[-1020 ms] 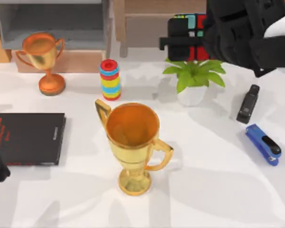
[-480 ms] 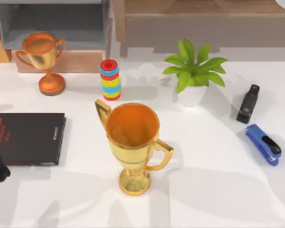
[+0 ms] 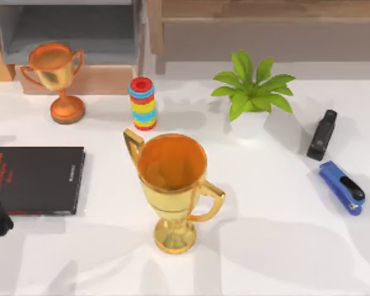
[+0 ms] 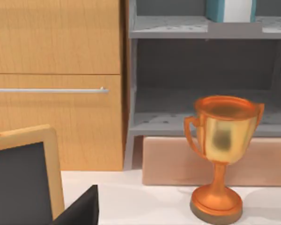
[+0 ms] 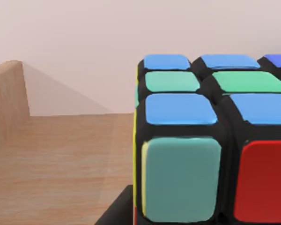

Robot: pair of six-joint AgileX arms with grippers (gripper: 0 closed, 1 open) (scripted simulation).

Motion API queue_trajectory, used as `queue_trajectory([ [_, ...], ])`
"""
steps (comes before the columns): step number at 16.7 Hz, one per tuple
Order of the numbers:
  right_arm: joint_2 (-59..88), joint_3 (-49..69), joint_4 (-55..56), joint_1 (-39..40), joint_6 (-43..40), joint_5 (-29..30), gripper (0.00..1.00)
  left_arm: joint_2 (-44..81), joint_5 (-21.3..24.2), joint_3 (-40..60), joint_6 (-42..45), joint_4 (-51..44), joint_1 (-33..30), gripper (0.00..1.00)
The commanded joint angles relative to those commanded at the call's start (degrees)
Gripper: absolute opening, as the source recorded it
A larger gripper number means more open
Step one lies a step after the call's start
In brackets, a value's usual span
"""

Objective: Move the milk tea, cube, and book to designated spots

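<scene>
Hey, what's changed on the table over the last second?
The right arm carrying the cube left the top view's far right edge; the cube now sits close before the right wrist camera, above a wooden surface. The gold trophy, plant, staplers and black book stayed put.

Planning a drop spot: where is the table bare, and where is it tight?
Bare: front right, between the gold trophy and the blue stapler, and the front left corner below the black book. Tight: the back row, from the copper trophy and ring stack to the plant.
</scene>
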Motion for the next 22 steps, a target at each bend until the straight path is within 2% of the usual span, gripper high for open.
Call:
queue_trajectory([
  [5, 4.40, 15.31, -1.47, -6.46, -1.03, -2.96, 0.00, 0.00, 0.00, 0.00, 0.00, 0.00, 0.00, 1.00],
  [9, 15.18, 23.67, -5.13, -6.66, -0.78, -4.53, 0.00, 0.00, 0.00, 0.00, 0.00, 0.00, 0.00, 1.00],
  [13, 21.98, 25.96, -7.82, -4.66, 0.04, -5.17, 0.00, 0.00, 0.00, 0.00, 0.00, 0.00, 0.00, 1.00],
  [18, 22.31, 25.92, -8.00, -4.54, 0.10, -5.20, 0.00, 0.00, 0.00, 0.00, 0.00, 0.00, 0.00, 1.00],
  [22, 22.31, 25.92, -8.00, -4.54, 0.10, -5.20, 0.30, 0.00, 0.00, 0.00, 0.00, 0.00, 0.00, 1.00],
])
